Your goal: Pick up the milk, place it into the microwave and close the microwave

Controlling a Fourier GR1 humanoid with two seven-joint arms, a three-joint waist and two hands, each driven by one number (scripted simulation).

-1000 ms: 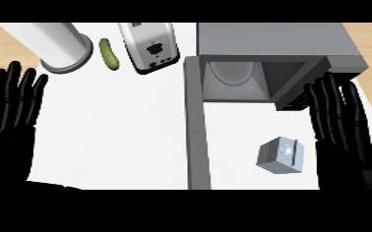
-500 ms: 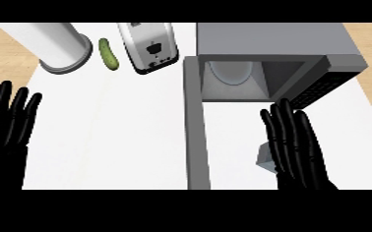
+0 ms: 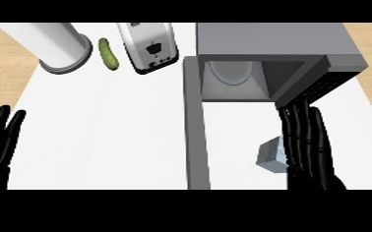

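On the right side of the white bench (image 3: 109,128), seen from steeply above, a grey microwave (image 3: 276,39) stands open. Its door (image 3: 195,128) is swung out towards the viewer and shows as a long grey bar running down the middle of the view. Inside the microwave, a round white plate (image 3: 232,71) lies on the floor of the oven.

Just in front of the opening, right of the door, the milk (image 3: 272,157) sits on the bench as a small grey-blue carton. The right hand (image 3: 311,157) comes up from the lower edge, just beside the carton and overlapping its right side. Its fingers (image 3: 298,123) are straight and released, pointing towards the microwave and gripping nothing. Whether the hand touches the carton is hard to tell from this angle.

At the far left edge, the left hand (image 3: 7,142) rests open with its fingers up, well apart from everything else.

Along the back of the bench, left of the microwave, stand a silver toaster (image 3: 149,46), a green cucumber (image 3: 109,54) just beside it, and a tall white cylinder (image 3: 62,46) further left.
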